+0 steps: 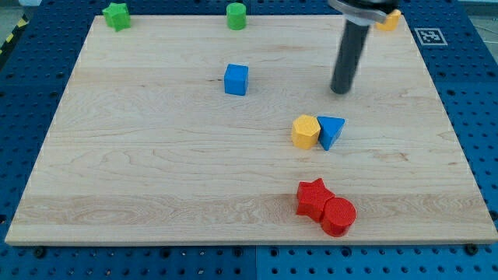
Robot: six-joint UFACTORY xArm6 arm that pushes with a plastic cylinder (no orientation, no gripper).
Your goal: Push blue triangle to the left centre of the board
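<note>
I see a pale wooden board (156,163): green star (117,15) and green cylinder (236,15) up top, blue cube (236,79), yellow hexagon (306,131) touching blue triangle (331,131), red star (313,197) against red cylinder (338,216), orange block (389,20) half hidden.

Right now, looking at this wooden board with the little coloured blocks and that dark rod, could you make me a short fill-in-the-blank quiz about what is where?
1. The blue triangle block touches the ____ hexagon-like block on its left in the view.
2. My tip stands toward the view's ____ of the blue triangle block, apart from it.
3. The red star block touches a red ____ block.
4. Two ____ blocks sit along the wooden board's top edge.

Missing words: yellow; top; round; green
</note>
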